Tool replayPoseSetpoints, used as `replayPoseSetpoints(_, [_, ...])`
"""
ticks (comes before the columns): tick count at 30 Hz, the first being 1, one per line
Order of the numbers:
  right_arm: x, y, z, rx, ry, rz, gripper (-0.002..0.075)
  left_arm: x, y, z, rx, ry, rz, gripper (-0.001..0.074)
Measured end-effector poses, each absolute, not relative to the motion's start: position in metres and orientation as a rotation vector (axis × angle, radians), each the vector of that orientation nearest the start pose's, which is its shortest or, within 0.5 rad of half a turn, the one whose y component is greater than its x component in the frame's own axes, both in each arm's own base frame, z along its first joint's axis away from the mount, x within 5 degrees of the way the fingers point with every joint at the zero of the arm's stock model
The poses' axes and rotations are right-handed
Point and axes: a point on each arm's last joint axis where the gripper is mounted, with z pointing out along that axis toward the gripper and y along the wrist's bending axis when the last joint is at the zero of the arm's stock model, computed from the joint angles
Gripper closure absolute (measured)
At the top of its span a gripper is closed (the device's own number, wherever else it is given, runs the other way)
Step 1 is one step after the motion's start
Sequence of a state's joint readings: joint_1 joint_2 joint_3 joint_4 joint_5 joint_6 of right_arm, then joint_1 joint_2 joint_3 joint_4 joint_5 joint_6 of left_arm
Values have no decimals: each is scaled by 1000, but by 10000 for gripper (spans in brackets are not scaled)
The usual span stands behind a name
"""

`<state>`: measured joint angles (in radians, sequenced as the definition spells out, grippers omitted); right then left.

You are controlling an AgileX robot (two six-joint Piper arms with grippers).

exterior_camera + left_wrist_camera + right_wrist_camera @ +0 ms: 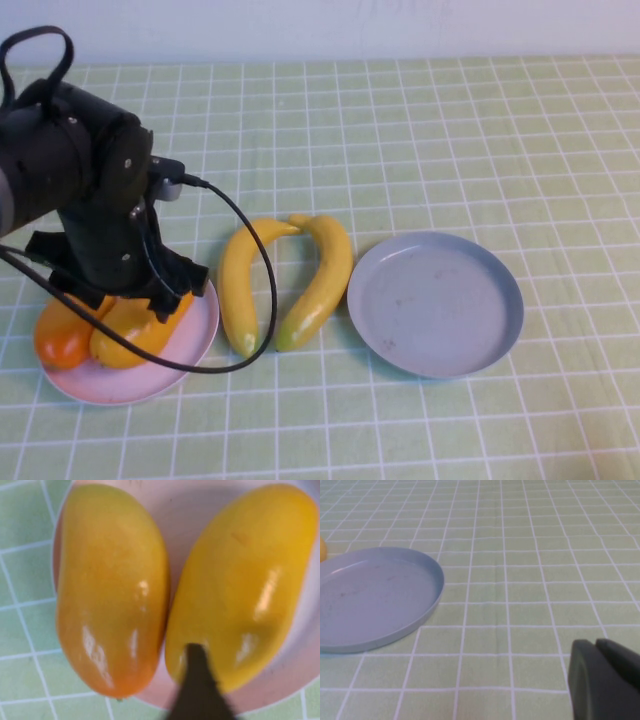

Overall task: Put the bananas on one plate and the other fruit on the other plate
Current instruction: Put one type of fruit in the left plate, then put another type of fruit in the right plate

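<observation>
Two mango-like fruits lie side by side on the pale pink plate (197, 335): a deeper orange one (60, 338) and a yellow-orange one (125, 338). The left wrist view shows them close up, the orange one (110, 585) and the yellow one (245, 575). My left gripper (140, 300) hangs right over them, open; one dark fingertip (197, 680) shows in front of the yellow fruit. Two bananas (238, 285) (322, 280) lie on the cloth between the plates. The grey-blue plate (435, 303) holds nothing. My right gripper (597, 652) is shut, low over the cloth beside that plate (375, 595).
A green checked cloth (450, 130) covers the whole table. The left arm's black cable (268, 270) loops over the left banana. The right arm is out of the high view.
</observation>
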<state>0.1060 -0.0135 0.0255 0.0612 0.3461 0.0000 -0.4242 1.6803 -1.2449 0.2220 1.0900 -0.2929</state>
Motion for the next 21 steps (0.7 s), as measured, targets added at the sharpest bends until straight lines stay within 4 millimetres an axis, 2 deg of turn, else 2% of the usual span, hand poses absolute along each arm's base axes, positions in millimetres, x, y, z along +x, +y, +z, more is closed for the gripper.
replayPoseSetpoints(5, [53, 8, 174, -59, 1842, 134, 741, 283, -108, 277, 307, 2846, 172, 598])
replayPoseSetpoints(7, [53, 8, 174, -59, 1842, 134, 741, 268, -102, 286, 301, 2811, 153, 675])
replayPoseSetpoints(10, [53, 8, 174, -59, 1842, 134, 741, 243, -91, 296, 286, 2747, 109, 715])
replayPoseSetpoints(15, [53, 8, 174, -59, 1842, 134, 741, 195, -73, 306, 251, 2575, -29, 729])
replayPoseSetpoints(21, [53, 8, 174, -59, 1842, 134, 741, 149, -57, 303, 217, 2379, -182, 731])
